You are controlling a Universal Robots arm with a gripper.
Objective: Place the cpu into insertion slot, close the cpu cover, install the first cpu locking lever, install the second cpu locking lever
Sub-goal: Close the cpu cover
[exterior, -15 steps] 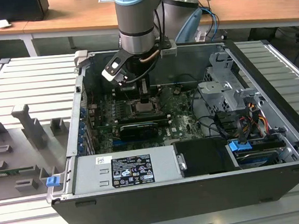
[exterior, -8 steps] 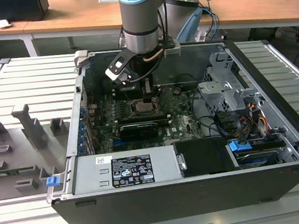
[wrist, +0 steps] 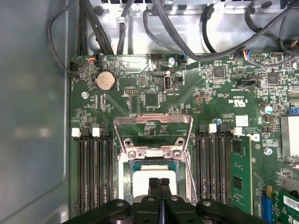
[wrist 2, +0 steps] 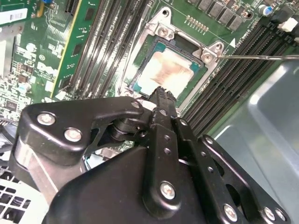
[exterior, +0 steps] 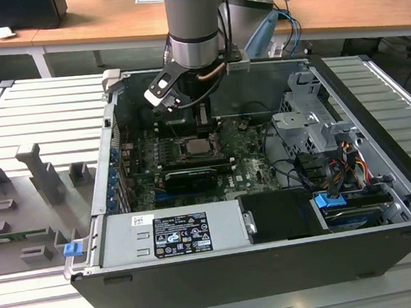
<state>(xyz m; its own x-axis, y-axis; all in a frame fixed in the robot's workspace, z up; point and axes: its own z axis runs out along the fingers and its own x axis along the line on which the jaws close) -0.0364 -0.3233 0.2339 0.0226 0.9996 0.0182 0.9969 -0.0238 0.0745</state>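
Note:
The cpu lies flat in the insertion slot, its pale metal face up. In the exterior view the slot sits mid-board under the arm. The cpu cover, a silvery frame with a window, stands swung open behind the slot. My gripper hangs just above the cpu's near edge, its black fingers pressed together with nothing between them. One thin wire locking lever sticks out loose beside the slot, seen also as lever.
Long black memory slots flank the socket on both sides. Cables hang along the case wall behind the board. A grey case wall stands close by. A drive cage fills the exterior view's right.

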